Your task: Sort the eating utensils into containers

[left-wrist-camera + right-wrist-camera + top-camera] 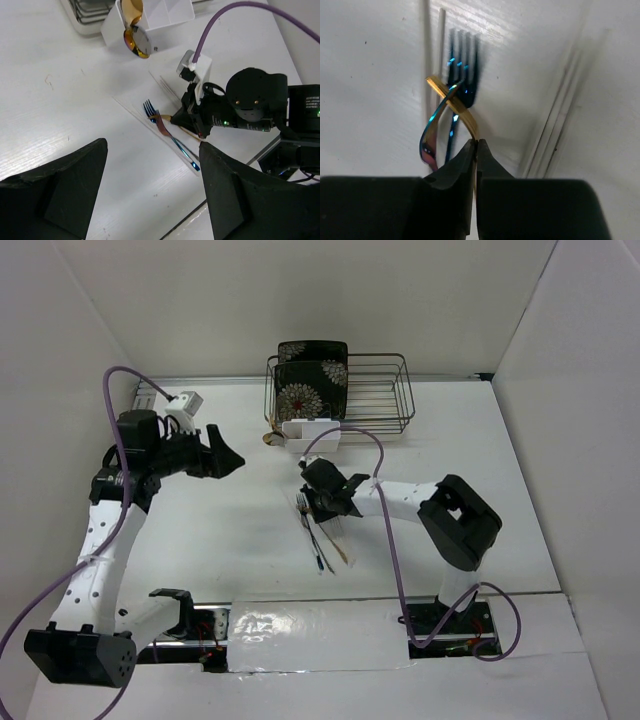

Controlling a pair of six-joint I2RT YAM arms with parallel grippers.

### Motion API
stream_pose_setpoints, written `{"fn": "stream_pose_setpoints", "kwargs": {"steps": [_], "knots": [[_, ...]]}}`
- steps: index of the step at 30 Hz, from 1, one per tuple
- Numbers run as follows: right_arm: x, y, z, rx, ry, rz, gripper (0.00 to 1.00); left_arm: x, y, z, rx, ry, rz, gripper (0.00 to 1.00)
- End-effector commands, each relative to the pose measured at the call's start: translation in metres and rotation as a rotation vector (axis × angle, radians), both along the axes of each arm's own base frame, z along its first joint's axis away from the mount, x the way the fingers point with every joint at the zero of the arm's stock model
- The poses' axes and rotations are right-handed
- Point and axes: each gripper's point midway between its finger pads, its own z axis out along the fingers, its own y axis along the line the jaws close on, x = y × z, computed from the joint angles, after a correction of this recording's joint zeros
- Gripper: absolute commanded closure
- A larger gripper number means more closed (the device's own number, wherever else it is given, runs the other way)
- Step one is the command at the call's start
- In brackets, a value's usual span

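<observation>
Top external view has the white table (pixel 200 540) filling the scene, with the left arm (pixel 100 530) and the right arm (pixel 455 520) reaching in from the near edge. At the far side stands the dark wire rack (pixel 385 405), and a black floral plate (pixel 312 375) stands upright in its left end. Just in front of the rack sits the small white tub (pixel 312 433), and a gold spoon (pixel 270 438) leans at its left side, its bowl down on the table.

The left gripper (pixel 232 450) hangs above bare table to the left of the tub, well apart from the cutlery. Its dark fingers (pixel 75 185) are spread wide with nothing between them.

The right gripper (pixel 322 502) is down at the middle of the table, on the loose pile of utensils. In the right wrist view its two tips are pinched together on a thin gold handle (pixel 462 110), which slants up out of the tips and across the fork. I cannot tell what kind of utensil the handle belongs to.

The blue iridescent fork (pixel 463 55) lies flat on the table under that handle, tines pointing away from the gripper. Pale chopsticks (pixel 555 125) lie flat just beside it, and thin pale sticks also run along its other side.
</observation>
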Motion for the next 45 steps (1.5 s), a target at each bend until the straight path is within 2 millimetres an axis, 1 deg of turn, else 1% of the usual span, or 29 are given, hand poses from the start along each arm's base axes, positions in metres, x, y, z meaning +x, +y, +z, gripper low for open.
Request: {"fn": "stream_pose_setpoints", "kwargs": {"steps": [1,2,4,5,7,9,10,12,13,14,15,17,20,21,22,23,24,25,26,27,28,30,34,35,36,38,39,40,45], "knots": [[0.011,0.0,0.004,-0.044,-0.042,-0.023,0.97,0.0,0.001,-0.01,0.015,-0.007,-0.01,0.14],[0.012,-0.001,0.005,-0.046,-0.049,-0.029,1.0,-0.001,0.0,-0.01,0.014,-0.009,-0.022,0.14],[0.011,0.0,0.009,-0.037,-0.051,-0.017,1.0,-0.005,-0.005,-0.023,0.009,0.011,-0.069,0.14],[0.012,0.001,0.014,-0.029,-0.061,-0.012,1.0,-0.006,-0.008,-0.021,0.005,0.004,-0.088,0.14],[0.015,0.002,0.029,-0.026,-0.076,-0.023,1.0,-0.015,-0.017,-0.03,-0.017,0.012,-0.16,0.14],[0.019,-0.002,0.05,-0.027,-0.105,-0.048,1.0,-0.022,-0.029,-0.029,-0.028,-0.012,-0.228,0.12],[0.019,-0.005,0.054,-0.031,-0.11,-0.054,1.0,-0.027,-0.033,-0.026,-0.053,-0.011,-0.263,0.12],[0.022,-0.006,0.077,-0.008,-0.142,-0.074,1.0,-0.035,-0.044,-0.031,-0.057,-0.029,-0.327,0.13],[0.024,-0.004,0.089,0.01,-0.167,-0.079,1.0,-0.038,-0.052,-0.026,-0.068,-0.052,-0.373,0.14],[0.023,-0.006,0.093,0.011,-0.171,-0.078,1.0,-0.039,-0.052,-0.031,-0.066,-0.045,-0.375,0.14],[0.022,-0.003,0.11,0.05,-0.19,-0.069,1.0,-0.037,-0.056,-0.03,-0.066,-0.06,-0.388,0.15],[0.021,0.0,0.127,0.092,-0.216,-0.045,1.0,-0.038,-0.064,-0.033,-0.062,-0.064,-0.418,0.16],[0.015,0.001,0.147,0.16,-0.253,-0.009,1.0,-0.033,-0.071,-0.039,-0.045,-0.069,-0.431,0.17],[0.012,0.001,0.151,0.175,-0.264,0.009,1.0,-0.03,-0.074,-0.036,-0.039,-0.1,-0.438,0.18],[0.009,0.005,0.169,0.242,-0.297,0.029,1.0,-0.027,-0.073,-0.04,-0.033,-0.086,-0.426,0.19],[0.002,0.002,0.165,0.254,-0.299,0.049,1.0,-0.026,-0.079,-0.039,-0.023,-0.099,-0.434,0.19],[0.001,0.002,0.171,0.279,-0.313,0.057,1.0,-0.024,-0.08,-0.038,-0.018,-0.105,-0.443,0.2],[-0.003,0.003,0.187,0.337,-0.336,0.082,1.0,-0.022,-0.084,-0.038,-0.013,-0.115,-0.456,0.21],[-0.005,0.002,0.187,0.352,-0.334,0.1,1.0,-0.021,-0.086,-0.038,0.005,-0.137,-0.475,0.23],[-0.008,0.004,0.195,0.379,-0.345,0.13,1.0,-0.023,-0.089,-0.038,0.001,-0.15,-0.508,0.23],[-0.013,0.006,0.207,0.421,-0.351,0.17,1.0,-0.025,-0.095,-0.025,0.008,-0.217,-0.561,0.24],[-0.014,0.008,0.215,0.448,-0.358,0.193,1.0,-0.025,-0.098,-0.023,0.021,-0.263,-0.595,0.24],[-0.015,0.009,0.23,0.48,-0.377,0.224,1.0,-0.024,-0.104,0.0,0.012,-0.372,-0.642,0.24],[-0.016,0.009,0.233,0.491,-0.376,0.227,1.0,-0.023,-0.106,-0.002,0.006,-0.37,-0.655,0.23],[-0.013,0.008,0.243,0.509,-0.398,0.221,1.0,-0.023,-0.108,-0.001,-0.002,-0.371,-0.666,0.23],[-0.012,0.008,0.25,0.525,-0.402,0.201,1.0,-0.019,-0.111,0.014,-0.006,-0.389,-0.673,0.23],[-0.007,0.004,0.25,0.523,-0.405,0.185,1.0,-0.019,-0.111,0.012,-0.004,-0.381,-0.669,0.23],[-0.006,0.002,0.252,0.528,-0.405,0.183,1.0,-0.016,-0.111,0.019,0.0,-0.399,-0.666,0.23],[-0.004,-0.006,0.276,0.6,-0.457,0.224,1.0,-0.016,-0.115,0.039,0.023,-0.515,-0.738,0.22]]}}
